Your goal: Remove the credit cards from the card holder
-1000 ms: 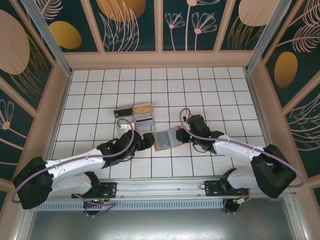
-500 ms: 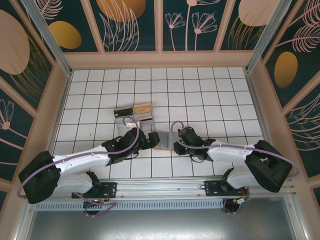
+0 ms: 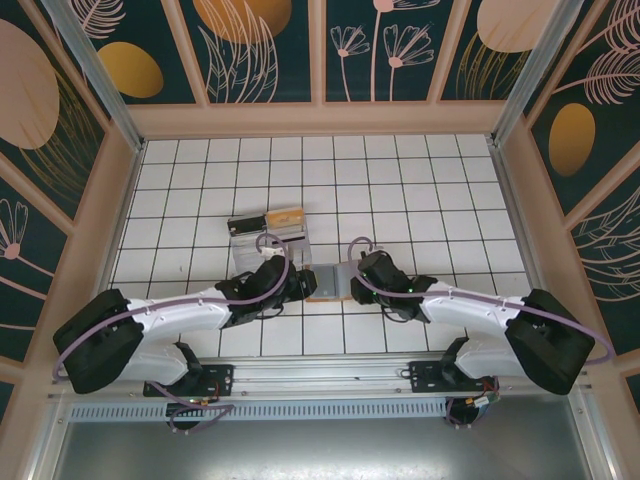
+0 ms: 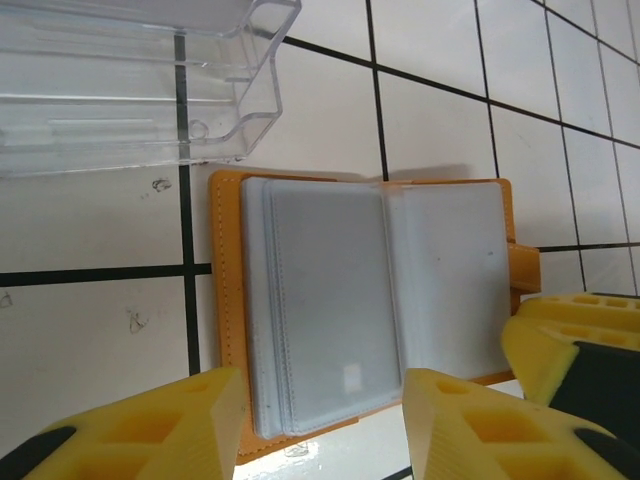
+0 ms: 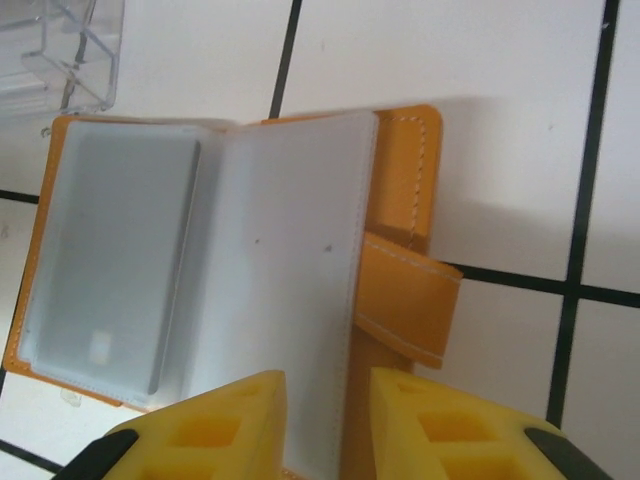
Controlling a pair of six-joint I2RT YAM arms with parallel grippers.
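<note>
Saw white tiled worktop (image 3: 400,180), flower-painted walls (image 3: 260,50). Found open card holder (image 4: 350,300) at 12 o'clock of gaping left hand (image 4: 320,405), edge under part-open right hand (image 5: 325,410).

Matt stitched leather-like card holder (image 4: 372,305), frosted plastic sleeves (image 4: 450,280), clear glossy plastic tray (image 4: 130,90), smooth tiled tabletop (image 4: 90,240)

No readable text anywhere, as far as I can see. Closest thing is the grey credit card (image 4: 330,300) tucked in the open card holder (image 4: 226,330), right ahead of the left gripper (image 4: 318,405). It has a little pale square near the end closest to the fingers, but no letters or digits I can make out.
</note>
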